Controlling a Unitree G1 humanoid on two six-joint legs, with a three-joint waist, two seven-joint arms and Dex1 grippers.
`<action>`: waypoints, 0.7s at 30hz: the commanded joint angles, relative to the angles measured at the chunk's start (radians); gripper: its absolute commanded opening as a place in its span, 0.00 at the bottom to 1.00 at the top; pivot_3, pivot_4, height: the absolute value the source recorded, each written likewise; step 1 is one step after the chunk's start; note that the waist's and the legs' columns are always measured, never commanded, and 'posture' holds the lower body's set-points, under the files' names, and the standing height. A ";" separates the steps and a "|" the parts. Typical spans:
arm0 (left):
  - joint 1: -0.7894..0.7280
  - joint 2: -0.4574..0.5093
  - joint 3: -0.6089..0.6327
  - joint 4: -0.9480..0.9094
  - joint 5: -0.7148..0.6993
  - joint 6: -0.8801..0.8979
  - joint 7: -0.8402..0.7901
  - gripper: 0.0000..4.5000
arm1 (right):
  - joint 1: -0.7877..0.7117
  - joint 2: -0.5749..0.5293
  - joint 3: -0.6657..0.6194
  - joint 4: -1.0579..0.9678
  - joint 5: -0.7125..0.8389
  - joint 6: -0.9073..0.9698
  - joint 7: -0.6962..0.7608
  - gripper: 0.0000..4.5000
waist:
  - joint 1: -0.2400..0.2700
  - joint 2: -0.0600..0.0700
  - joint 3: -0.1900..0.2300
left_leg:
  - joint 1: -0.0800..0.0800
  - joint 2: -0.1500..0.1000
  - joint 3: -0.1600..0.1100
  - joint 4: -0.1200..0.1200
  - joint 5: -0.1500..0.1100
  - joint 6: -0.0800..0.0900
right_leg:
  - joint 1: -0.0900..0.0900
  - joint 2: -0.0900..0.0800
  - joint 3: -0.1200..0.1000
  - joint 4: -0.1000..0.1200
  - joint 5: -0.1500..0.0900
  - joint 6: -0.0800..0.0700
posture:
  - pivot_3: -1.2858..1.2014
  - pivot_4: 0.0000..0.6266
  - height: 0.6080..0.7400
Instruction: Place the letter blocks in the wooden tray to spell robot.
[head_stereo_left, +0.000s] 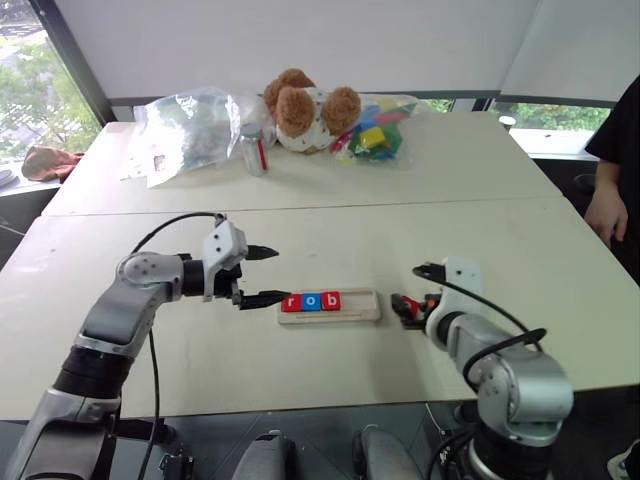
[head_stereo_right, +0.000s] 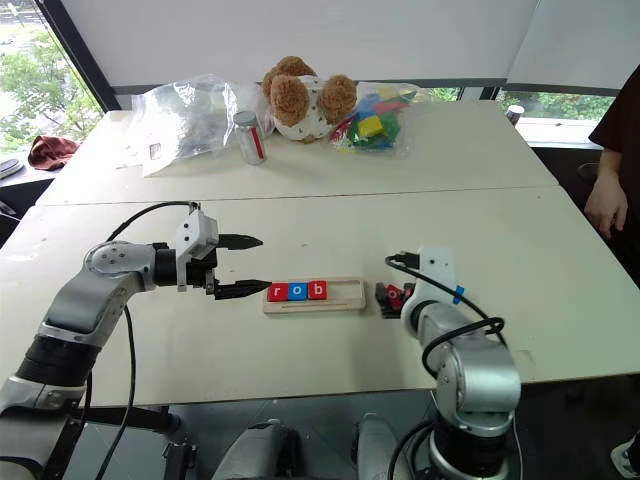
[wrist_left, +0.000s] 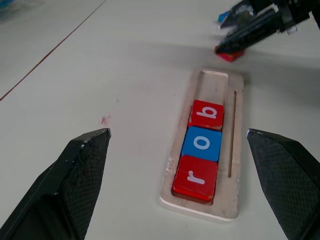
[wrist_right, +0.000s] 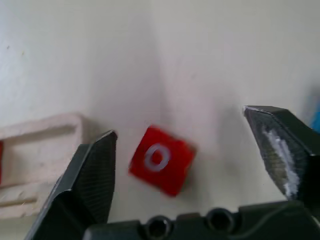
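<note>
With r, o, b sitting in the wooden tray (head_stereo_left: 330, 306) mid-table, the right hand (wrist_right: 180, 165), fingers spread, is hovering over the red o block (wrist_right: 161, 159) beside the tray's empty end; next comes grasping it. The left hand (head_stereo_left: 262, 275) is waiting released.

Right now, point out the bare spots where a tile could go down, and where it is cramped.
Free: the pale wooden tray's empty channel past the red b tile, and the bare white table between the tray and the far clutter. Cramped: off the tray's empty end, where the red o tile lies between the right gripper's open fingers.
</note>
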 joint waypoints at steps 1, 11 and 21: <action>-0.011 0.022 0.042 -0.014 -0.004 -0.018 -0.004 1.00 | -0.044 -0.109 -0.031 -0.043 0.084 0.023 0.118 0.99 | -0.001 0.000 0.000 | 0.000 0.001 0.000 0.000 0.000 0.000 | 0.000 0.000 0.000 0.000 0.000 0.000 | 0.52 0.24 1.00; 0.054 0.109 0.047 -0.113 -0.053 0.015 -0.103 1.00 | 0.153 -0.657 0.037 0.433 0.226 -1.085 0.946 0.99 | -0.003 -0.003 0.002 | 0.001 0.001 0.001 0.000 -0.002 0.004 | 0.004 0.001 -0.001 -0.005 -0.001 0.002 | 0.52 0.24 1.00; 0.128 0.134 0.085 -0.178 -0.055 0.046 -0.054 1.00 | 0.085 -0.616 0.123 0.737 0.173 -1.383 1.000 0.99 | 0.004 -0.003 0.002 | 0.002 0.002 0.001 0.001 -0.002 0.003 | 0.004 -0.001 0.001 -0.002 -0.001 0.002 | 0.52 0.24 1.00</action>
